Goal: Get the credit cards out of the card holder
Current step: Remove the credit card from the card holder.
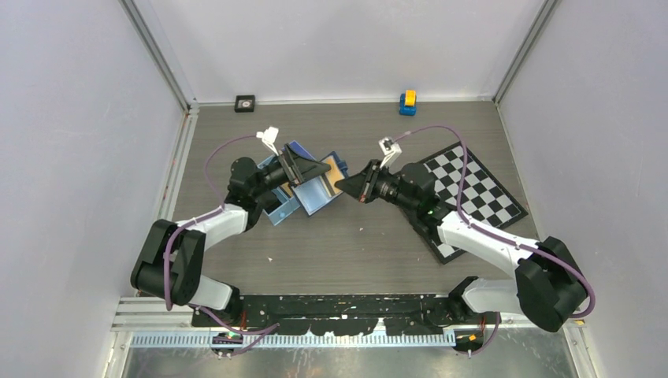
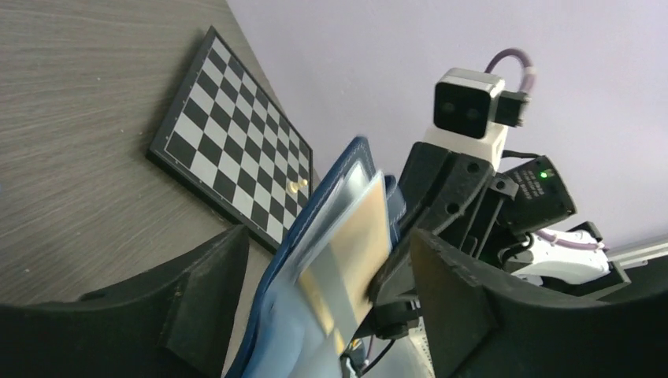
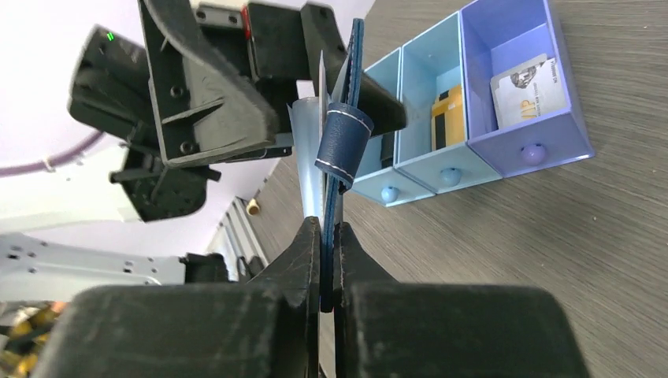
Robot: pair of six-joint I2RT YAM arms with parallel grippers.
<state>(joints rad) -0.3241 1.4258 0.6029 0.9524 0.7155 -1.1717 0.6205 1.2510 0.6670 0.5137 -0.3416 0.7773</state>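
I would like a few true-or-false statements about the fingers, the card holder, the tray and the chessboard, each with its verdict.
1. The right fingers are shut on the card holder. True.
2. The chessboard lies on the robot's left side. False: it lies on the right side.
3. The tray holds a yellow card and a white card in separate compartments. True.
4. The left fingers are pressed shut. False: they stand wide apart, the card holder between them.

A grey wood-grain table [image 1: 346,244] carries a chessboard [image 1: 490,185], blue tray [image 3: 551,138], black square [image 1: 245,102] and blue-yellow toy [image 1: 407,102].
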